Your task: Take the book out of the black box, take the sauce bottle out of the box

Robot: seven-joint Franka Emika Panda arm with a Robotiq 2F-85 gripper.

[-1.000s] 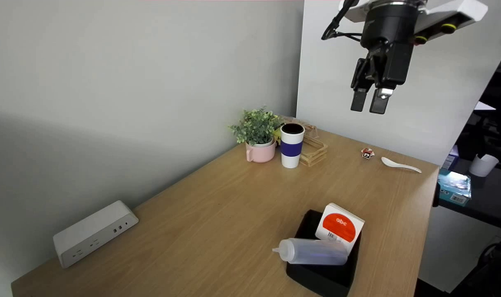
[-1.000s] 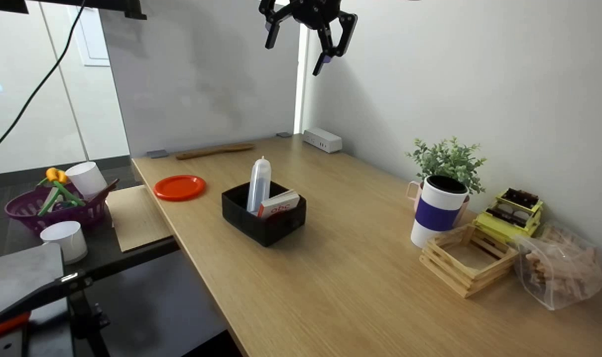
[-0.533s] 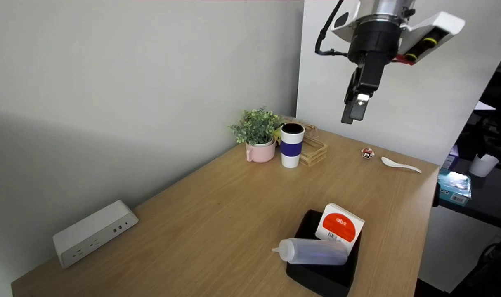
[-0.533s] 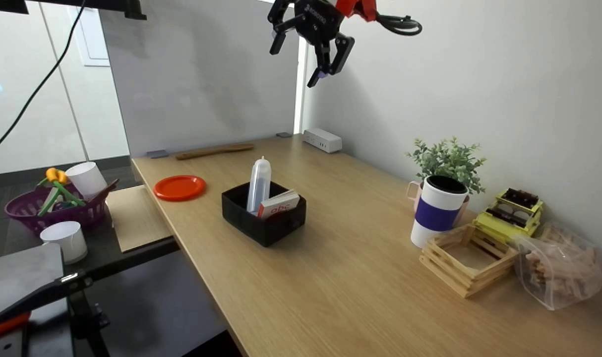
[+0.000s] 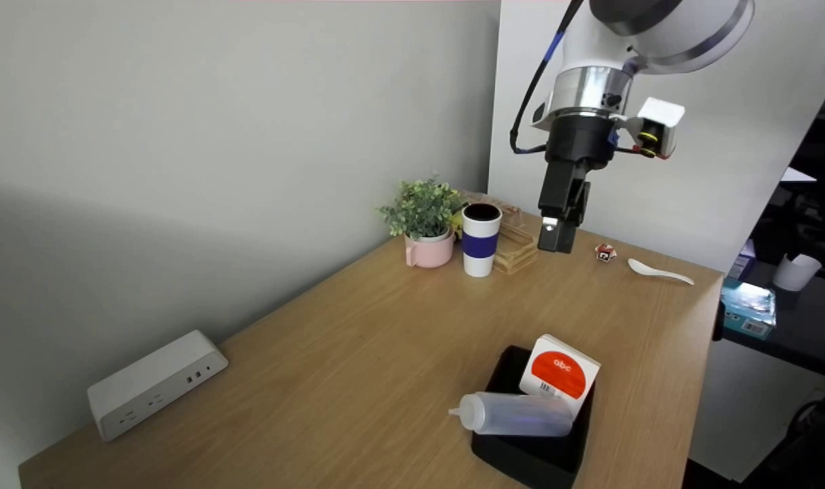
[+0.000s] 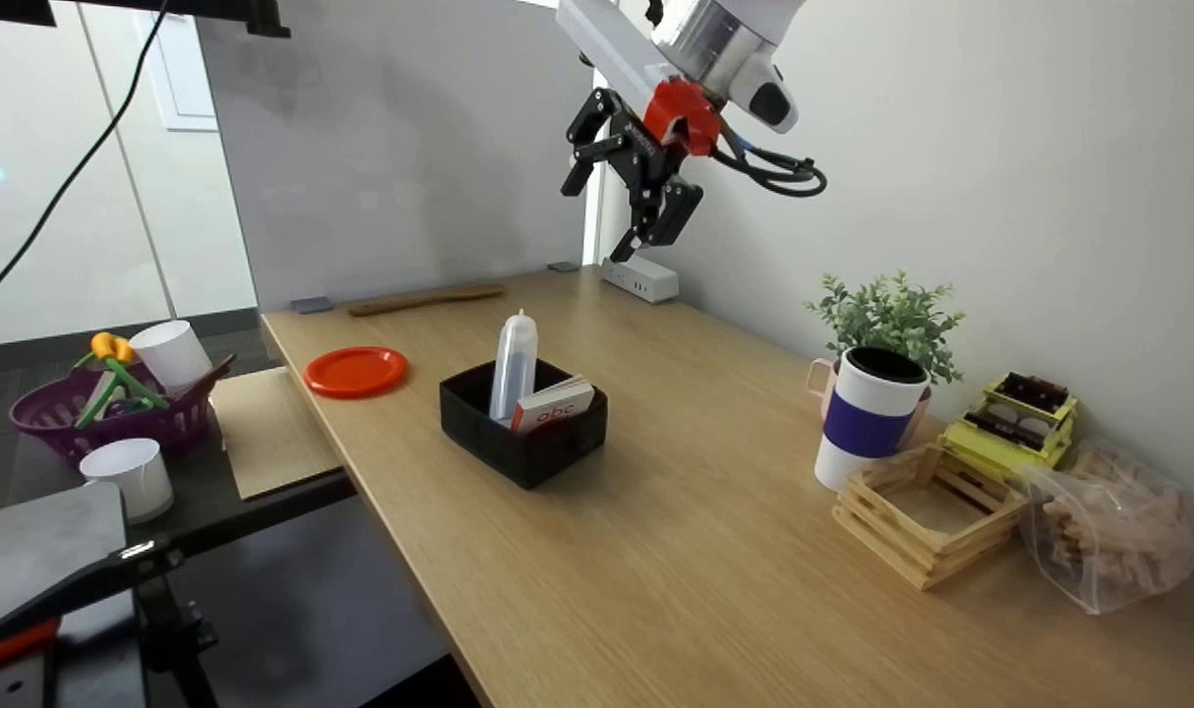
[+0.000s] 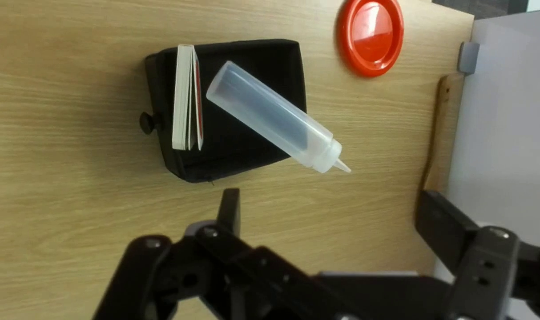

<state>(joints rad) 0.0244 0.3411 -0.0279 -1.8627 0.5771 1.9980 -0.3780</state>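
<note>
My gripper hung in the air with its jaws spread wide, upper middle of the frame in an exterior view and along the bottom edge of my wrist view. Beneath it I had the wooden table, filling much of the lower half in both exterior views. The black box sat on it, a little left of and below the middle in an exterior view and upper left of centre in the wrist view, well apart from the gripper. On my wrist feed the sauce bottle lay aslant, base inside the box, cap end jutting past the rim toward the right. The red plate was on the table at the upper right there, near the box but apart from it. I saw the white tumbler, banded dark blue, standing upright just right of centre in an exterior view. The book stood on edge in the box, its red-orange circle showing at lower right in an exterior view, edge-on left of centre from the wrist; it was close to the bottle's base, and whether they touched I could not tell. Right of frame in an exterior view lay a white spoon.
</note>
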